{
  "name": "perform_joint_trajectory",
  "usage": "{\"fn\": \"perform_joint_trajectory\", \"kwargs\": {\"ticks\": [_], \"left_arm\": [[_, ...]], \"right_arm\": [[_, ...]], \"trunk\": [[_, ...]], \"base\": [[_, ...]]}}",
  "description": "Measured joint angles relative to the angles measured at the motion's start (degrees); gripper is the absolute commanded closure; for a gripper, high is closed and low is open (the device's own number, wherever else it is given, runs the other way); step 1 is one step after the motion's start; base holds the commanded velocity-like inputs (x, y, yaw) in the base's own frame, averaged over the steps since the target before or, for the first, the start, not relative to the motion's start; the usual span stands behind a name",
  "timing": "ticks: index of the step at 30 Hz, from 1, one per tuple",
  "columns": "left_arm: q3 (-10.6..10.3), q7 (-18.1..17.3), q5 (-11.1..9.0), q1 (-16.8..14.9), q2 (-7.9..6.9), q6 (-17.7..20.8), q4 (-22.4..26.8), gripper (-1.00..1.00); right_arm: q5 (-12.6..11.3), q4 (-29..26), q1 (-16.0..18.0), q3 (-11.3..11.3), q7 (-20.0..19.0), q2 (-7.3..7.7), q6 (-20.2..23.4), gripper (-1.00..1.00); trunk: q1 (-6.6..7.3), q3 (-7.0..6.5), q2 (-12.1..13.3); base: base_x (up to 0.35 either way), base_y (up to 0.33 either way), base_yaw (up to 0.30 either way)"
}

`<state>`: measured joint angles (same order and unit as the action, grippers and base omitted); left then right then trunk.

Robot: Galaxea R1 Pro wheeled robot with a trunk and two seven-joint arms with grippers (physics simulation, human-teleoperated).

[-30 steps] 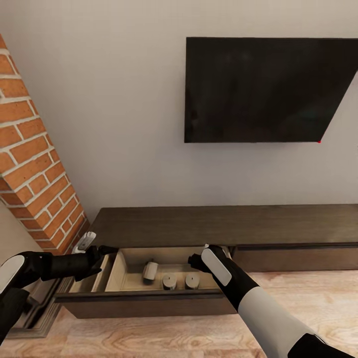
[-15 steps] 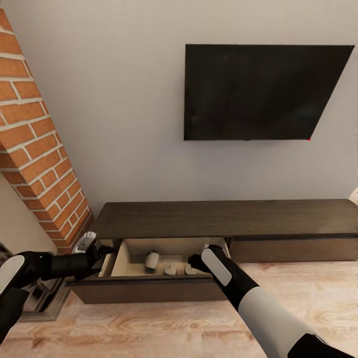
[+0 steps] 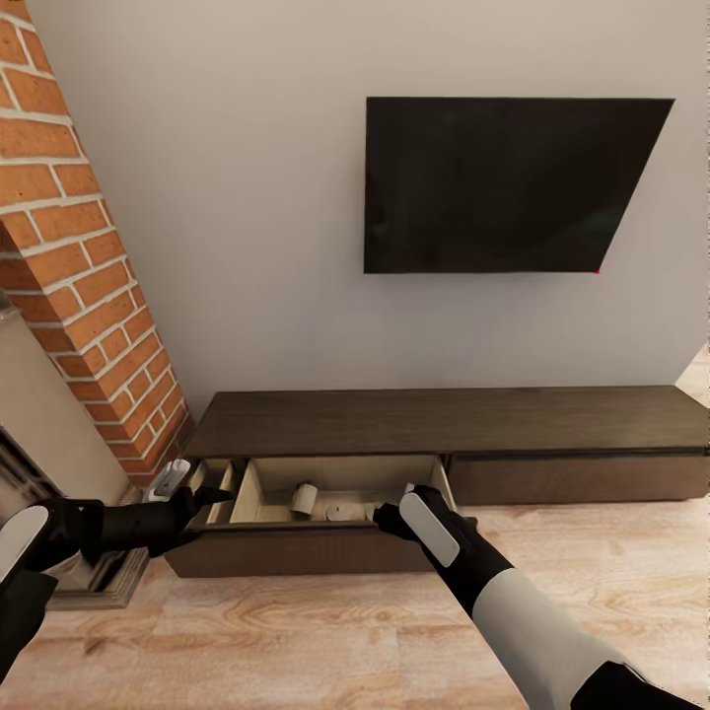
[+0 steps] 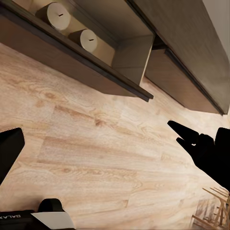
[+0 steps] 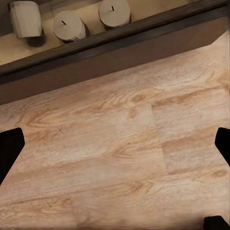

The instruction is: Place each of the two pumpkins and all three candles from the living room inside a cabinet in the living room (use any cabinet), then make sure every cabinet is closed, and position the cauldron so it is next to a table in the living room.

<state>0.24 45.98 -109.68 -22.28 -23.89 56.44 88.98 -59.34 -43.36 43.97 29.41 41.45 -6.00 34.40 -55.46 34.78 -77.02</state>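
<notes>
The dark-brown cabinet (image 3: 444,419) runs along the wall with its left drawer (image 3: 296,554) pulled out. Candles lie inside the drawer: one on its side (image 3: 304,498) and two upright (image 3: 342,513). The right wrist view has all three candles (image 5: 69,25) in a row behind the drawer front (image 5: 120,52). Two candles (image 4: 85,39) are in the left wrist view. My left gripper (image 3: 217,492) hangs open at the drawer's left end. My right gripper (image 3: 385,515) is open in front of the drawer's right part, holding nothing. The pumpkins, cauldron and table are out of view.
A brick fireplace (image 3: 89,296) stands left of the cabinet, close to my left arm. A black TV (image 3: 503,182) hangs on the wall above. Light wood floor (image 3: 296,641) stretches in front of the cabinet. A second, shut drawer front (image 3: 572,478) lies to the right.
The whole view has shifted: the cabinet looks smaller and farther, so the camera has backed away. Both arms hold the same pose. The candles and drawer stay as they were.
</notes>
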Motion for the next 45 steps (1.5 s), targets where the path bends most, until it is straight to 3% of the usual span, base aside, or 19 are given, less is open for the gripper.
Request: {"fn": "perform_joint_trajectory", "kwargs": {"ticks": [17, 45], "left_arm": [[0.1, 0.0, -0.1, 0.0, -0.04, 0.0, 0.0, -1.0], [0.1, 0.0, 0.0, 0.0, -0.01, 0.0, 0.1, -1.0]], "right_arm": [[0.0, 0.0, 0.0, 0.0, 0.1, -0.04, 0.0, -1.0], [0.0, 0.0, 0.0, 0.0, 0.1, -0.02, 0.1, -1.0]], "trunk": [[0.03, 0.0, 0.0], [0.0, 0.0, 0.0]], "base": [[-0.085, 0.0, 0.0], [-0.202, 0.0, 0.0]]}}
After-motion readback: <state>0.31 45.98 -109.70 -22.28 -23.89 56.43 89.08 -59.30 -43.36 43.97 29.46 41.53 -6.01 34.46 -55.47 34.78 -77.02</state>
